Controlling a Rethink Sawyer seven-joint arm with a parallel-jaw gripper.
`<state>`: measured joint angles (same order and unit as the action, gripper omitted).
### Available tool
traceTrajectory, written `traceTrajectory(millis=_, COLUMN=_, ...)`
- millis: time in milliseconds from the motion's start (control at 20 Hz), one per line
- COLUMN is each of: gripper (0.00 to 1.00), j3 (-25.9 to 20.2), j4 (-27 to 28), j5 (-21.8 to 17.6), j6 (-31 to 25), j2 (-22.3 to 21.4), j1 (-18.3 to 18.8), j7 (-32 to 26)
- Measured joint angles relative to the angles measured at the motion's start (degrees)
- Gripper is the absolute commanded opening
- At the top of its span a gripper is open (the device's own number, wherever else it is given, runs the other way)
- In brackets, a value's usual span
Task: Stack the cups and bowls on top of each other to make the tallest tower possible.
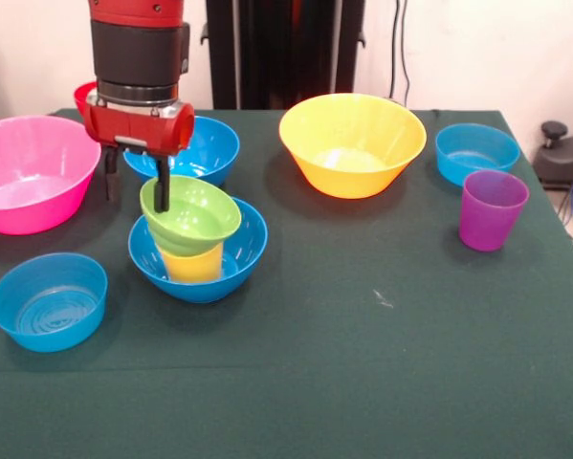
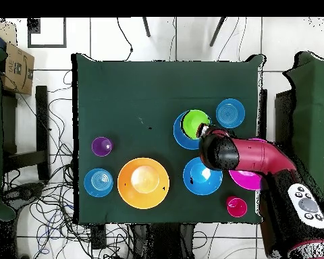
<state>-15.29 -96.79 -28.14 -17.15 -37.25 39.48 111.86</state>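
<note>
A deep blue bowl (image 1: 240, 251) stands on the green cloth with the yellow cup (image 1: 192, 264) upright in it. The lime green bowl (image 1: 198, 216) sits tilted on top of that cup. This low tower also shows in the overhead view (image 2: 192, 123). My gripper (image 1: 134, 199) is open and straddles the green bowl's left rim: one finger (image 1: 162, 196) is inside the bowl, the other (image 1: 107, 178) outside it. A second deep blue bowl (image 1: 209, 145) lies just behind. The purple cup (image 1: 492, 208) stands far right. The red cup (image 1: 82, 95) is partly hidden behind the arm.
The large pink bowl (image 1: 30, 172) is at the left edge, close to the gripper. The yellow-orange bowl (image 1: 353, 143) is at the back middle. One small light-blue bowl (image 1: 475, 151) is back right, another (image 1: 49, 301) front left. The arm (image 2: 249, 156) covers part of the pink bowl from overhead.
</note>
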Motion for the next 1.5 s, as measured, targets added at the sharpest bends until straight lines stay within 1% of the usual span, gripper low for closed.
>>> traceTrajectory(millis=300, gripper=1.0, j3=0.0, j4=-1.45, j5=1.05, j6=-0.01, j2=-2.21, j1=0.0, j7=0.0)
traceTrajectory(millis=650, gripper=1.0, j3=0.0, j4=-2.0, j5=1.91, j6=-0.01, j2=-3.56, j1=0.0, j7=0.0)
traceTrajectory(millis=1500, gripper=1.0, j3=0.12, j4=-2.21, j5=1.88, j6=-0.01, j2=-3.42, j1=-0.57, j7=0.0)
